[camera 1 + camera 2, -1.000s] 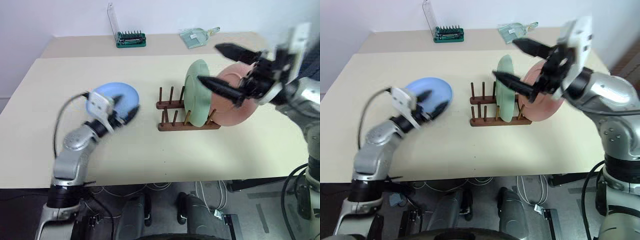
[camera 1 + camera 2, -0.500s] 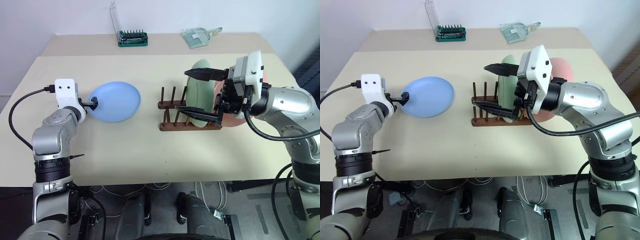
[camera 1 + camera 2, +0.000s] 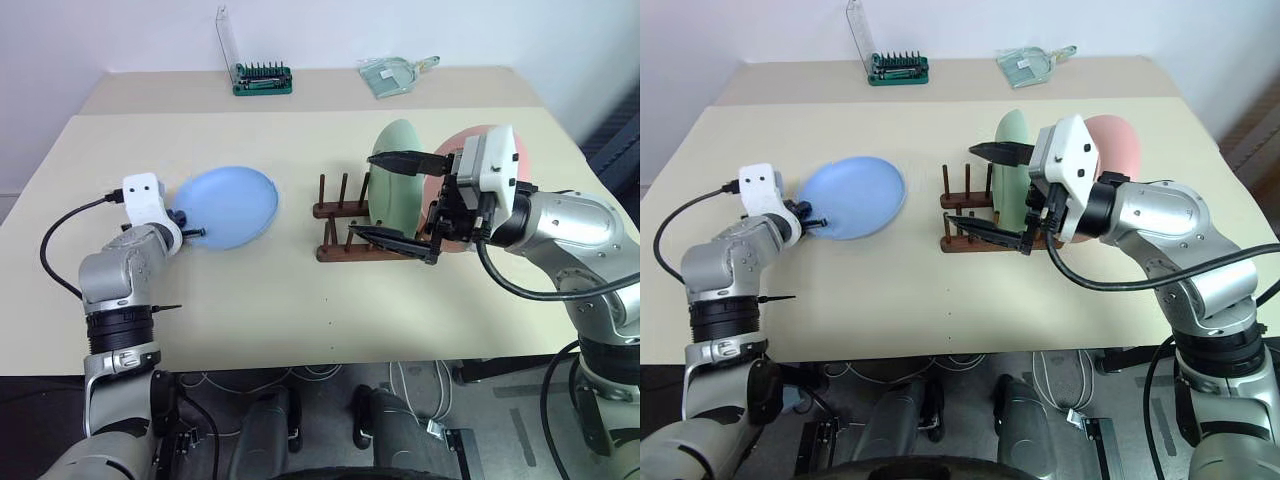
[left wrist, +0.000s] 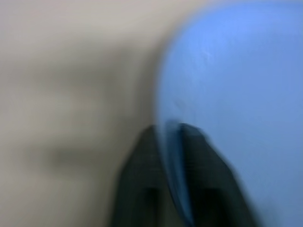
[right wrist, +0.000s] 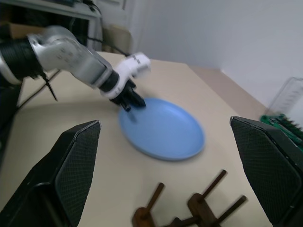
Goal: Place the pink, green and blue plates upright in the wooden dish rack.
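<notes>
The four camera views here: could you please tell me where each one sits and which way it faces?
Left and right eye views: on the head, looking down over the beige table and both arms.
Left wrist view: along the left gripper, shut on the light blue round plate's rim.
Right wrist view: between the open right gripper's fingers, toward the left gripper.
Shared: the blue plate.

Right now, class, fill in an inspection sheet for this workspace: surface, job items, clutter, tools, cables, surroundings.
Surface: beige table, second table behind it.
Job's things: blue plate lies left of the wooden dish rack; green plate upright in the rack; pink plate upright at its right end.
Clutter: green bit set, clear packet on the rear table.
Grippers: left tool shut on the blue plate's rim; right tool open by the green plate.
Cables: black cable at the left wrist; cords on the floor.
Surroundings: white wall.
</notes>
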Tool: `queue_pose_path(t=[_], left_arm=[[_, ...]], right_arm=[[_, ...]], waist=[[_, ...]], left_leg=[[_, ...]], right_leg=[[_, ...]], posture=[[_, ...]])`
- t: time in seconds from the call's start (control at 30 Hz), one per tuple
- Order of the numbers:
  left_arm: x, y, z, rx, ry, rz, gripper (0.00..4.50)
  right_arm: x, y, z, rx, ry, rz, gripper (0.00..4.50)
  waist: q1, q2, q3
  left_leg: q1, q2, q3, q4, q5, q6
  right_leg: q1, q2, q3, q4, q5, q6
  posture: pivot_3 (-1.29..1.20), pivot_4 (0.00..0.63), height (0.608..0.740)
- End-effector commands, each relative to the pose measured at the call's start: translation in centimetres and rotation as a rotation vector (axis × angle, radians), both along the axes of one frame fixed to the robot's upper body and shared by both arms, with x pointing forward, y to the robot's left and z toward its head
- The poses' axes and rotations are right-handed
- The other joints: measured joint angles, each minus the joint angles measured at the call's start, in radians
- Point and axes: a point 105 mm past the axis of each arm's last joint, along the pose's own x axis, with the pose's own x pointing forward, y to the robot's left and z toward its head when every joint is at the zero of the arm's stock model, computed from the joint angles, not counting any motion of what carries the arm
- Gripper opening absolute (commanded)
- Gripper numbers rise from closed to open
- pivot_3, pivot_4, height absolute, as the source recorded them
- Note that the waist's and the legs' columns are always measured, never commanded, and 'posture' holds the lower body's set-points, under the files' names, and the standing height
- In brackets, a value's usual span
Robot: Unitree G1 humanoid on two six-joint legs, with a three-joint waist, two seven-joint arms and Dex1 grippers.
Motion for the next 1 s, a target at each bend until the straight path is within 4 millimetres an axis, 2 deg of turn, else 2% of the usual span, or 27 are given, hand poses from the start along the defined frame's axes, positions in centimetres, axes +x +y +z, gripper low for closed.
queue_pose_path(t=[0.03,0.1,0.17,0.27,0.3,0.33,0.43,0.6,0.77,0.97,1.0], left_arm=[[0.0,0.3,1.8,-0.024,-0.093,0.049,0.09],[0.3,-0.3,3.7,-0.029,-0.197,0.04,0.09],[0.2,-0.9,7.3,-0.054,-0.374,0.043,0.09],[-1.0,-2.2,13.4,-0.077,-0.662,0.071,0.09],[-1.4,-2.6,14.5,-0.093,-0.721,0.075,0.09],[-1.7,-3.4,15.5,-0.096,-0.763,0.061,0.09],[-3.2,-8.7,18.8,0.023,-0.889,-0.068,0.09],[-4.8,-11.9,20.5,0.061,-0.96,-0.12,0.09],[-5.9,-14.2,21.0,0.071,-0.995,-0.19,0.09],[-6.4,-14.5,20.9,0.032,-0.993,-0.198,0.09],[-6.5,-14.6,20.8,0.027,-0.993,-0.206,0.03]], right_arm=[[0.7,-0.1,0.5,-0.035,-0.072,-0.054,4.5],[1.1,0.0,0.7,-0.04,-0.099,-0.07,4.5],[1.3,0.4,1.2,-0.034,-0.133,-0.074,4.5],[1.8,1.4,2.2,-0.029,-0.202,-0.077,4.5],[1.9,1.6,2.3,-0.032,-0.218,-0.076,4.5],[2.1,1.9,2.3,-0.049,-0.251,-0.08,4.5],[3.3,3.0,2.0,-0.147,-0.423,-0.11,4.5],[4.2,4.6,2.3,-0.198,-0.633,-0.134,4.5],[5.3,5.6,2.1,-0.25,-0.778,-0.157,4.5],[5.7,6.5,1.7,-0.252,-0.839,-0.163,4.5],[5.8,6.7,1.5,-0.262,-0.852,-0.162,4.24]], waist=[[0.001,0.0,0.0],[0.001,-0.001,0.0],[0.002,-0.001,0.0],[0.002,-0.004,0.002],[0.002,-0.006,0.002],[0.003,-0.007,0.002],[0.002,-0.007,0.002],[-0.002,-0.007,0.002],[-0.006,-0.007,0.002],[-0.003,-0.007,0.002],[-0.002,-0.007,0.002]], left_leg=[[0.0,0.0,0.0,0.0,0.0,0.0],[0.0,0.0,0.0,0.0,0.0,0.0],[-0.001,0.0,0.0,0.0,0.0,0.0],[-0.001,0.0,0.0,0.001,0.0,0.0],[-0.001,0.0,0.0,0.001,0.001,-0.001],[-0.001,0.0,0.0,0.001,0.001,-0.001],[-0.001,-0.001,0.002,0.001,0.001,-0.002],[-0.001,-0.001,0.002,0.001,0.003,-0.004],[0.0,-0.001,0.002,0.001,0.004,-0.005],[0.0,0.0,0.002,0.001,0.005,-0.006],[0.0,0.0,0.002,0.001,0.005,-0.007]], right_leg=[[0.0,0.0,0.0,0.0,0.0,0.0],[0.0,0.0,0.0,0.0,0.0,0.0],[0.0,0.0,0.0,0.0,0.0,0.0],[0.0,0.0,0.0,0.0,0.001,-0.001],[0.0,0.0,0.0,0.0,0.001,-0.001],[0.0,0.0,0.0,0.0,0.001,-0.001],[0.001,0.0,0.0,-0.001,0.001,0.0],[0.001,0.0,0.001,-0.002,0.003,0.003],[0.0,0.002,0.001,0.0,0.002,0.003],[0.0,0.002,0.001,0.0,0.003,0.003],[0.0,0.002,0.001,0.0,0.003,0.003]], posture=[[0.0,0.15,0.74],[0.0,0.15,0.74],[0.0,0.15,0.74],[0.0,0.15,0.74],[0.0,0.15,0.74],[0.0,0.15,0.74],[0.0,0.15,0.74],[0.0,0.15,0.74],[0.0,0.15,0.74],[0.0,0.15,0.74],[0.0,0.15,0.74]])
